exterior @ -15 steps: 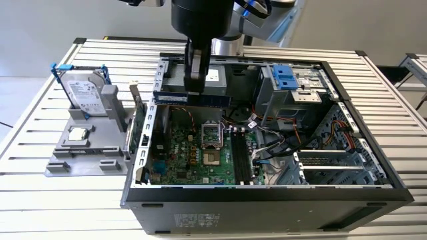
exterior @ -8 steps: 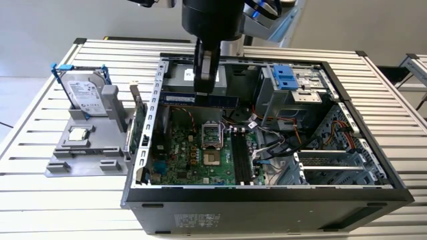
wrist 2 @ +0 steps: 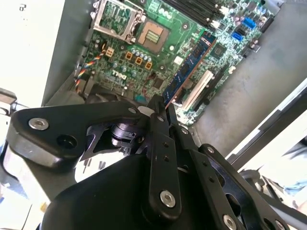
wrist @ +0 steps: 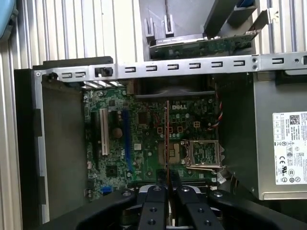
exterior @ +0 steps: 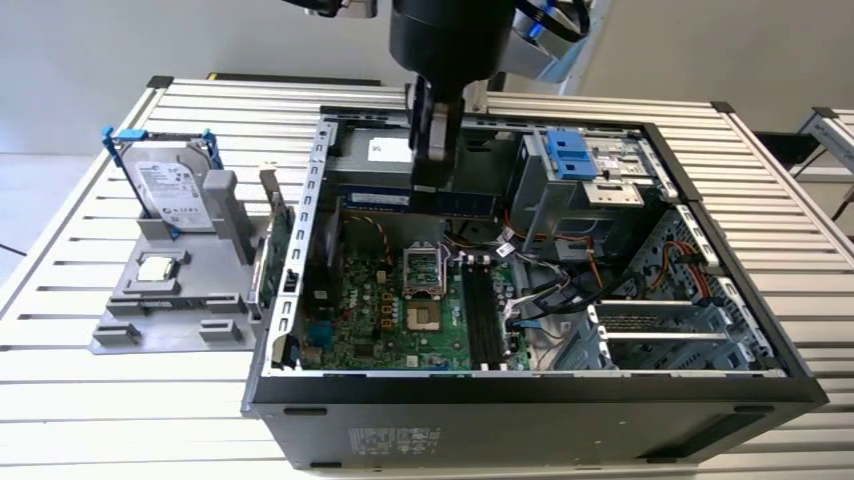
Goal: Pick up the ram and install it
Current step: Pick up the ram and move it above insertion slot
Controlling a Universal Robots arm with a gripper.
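Well, the exterior view takes in the whole bench: an open computer case (exterior: 534, 385) lying on a slatted table (exterior: 80, 400). On that view's left is a gray holder (exterior: 174, 320) with the hard drive (exterior: 174, 190) upright and a small CPU chip (exterior: 158, 268) lying flat. The gripper (exterior: 434, 172) hangs over the rear of the case with the ram (exterior: 387, 200) clamped by its top edge, long side level, above the motherboard (exterior: 387, 320).

The wrist views look down past the fingers instead. In the second wrist view the ram (wrist 2: 192, 62) runs slantwise over the board beside the CPU socket (wrist 2: 153, 36). In the first wrist view it is edge-on, a thin line (wrist: 167, 139). The jaws are drawn in narrow, pinching the stick, which is not seated.
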